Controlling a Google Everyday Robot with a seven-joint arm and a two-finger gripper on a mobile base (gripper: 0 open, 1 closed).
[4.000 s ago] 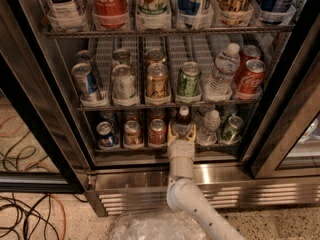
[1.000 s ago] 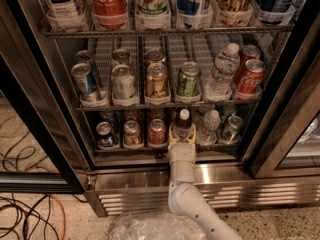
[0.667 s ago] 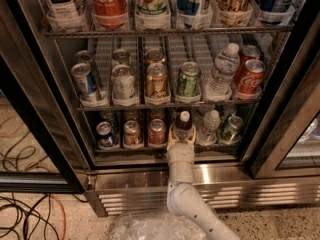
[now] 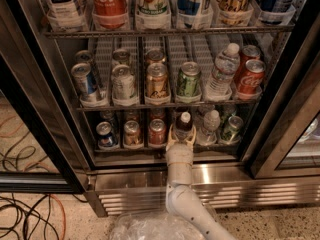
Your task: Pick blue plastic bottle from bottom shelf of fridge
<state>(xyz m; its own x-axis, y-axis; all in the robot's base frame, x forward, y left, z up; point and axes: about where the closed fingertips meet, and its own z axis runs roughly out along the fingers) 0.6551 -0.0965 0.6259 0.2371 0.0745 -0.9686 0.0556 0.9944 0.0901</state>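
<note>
The blue plastic bottle (image 4: 184, 126) has a white cap and a dark body. It stands at the front of the bottom shelf (image 4: 150, 149) of the fridge (image 4: 60, 109), between a red can and a clear water bottle. My gripper (image 4: 182, 136) reaches in from below on the white arm. Its cream fingers (image 4: 171, 135) sit on both sides of the bottle's lower body and are closed on it. The bottle is upright and its base is hidden behind the gripper.
On the bottom shelf are a blue can (image 4: 105, 134), two red cans (image 4: 157, 132), a clear water bottle (image 4: 209, 126) and a green can (image 4: 232, 128). More cans stand on the rack above (image 4: 158, 80). The steel base grille (image 4: 130, 194), a plastic bag (image 4: 150, 226) and floor cables (image 4: 25, 214) lie below.
Four seconds ago the arm's elbow sat slightly further right. Over the last second the gripper and bottle have stayed in place.
</note>
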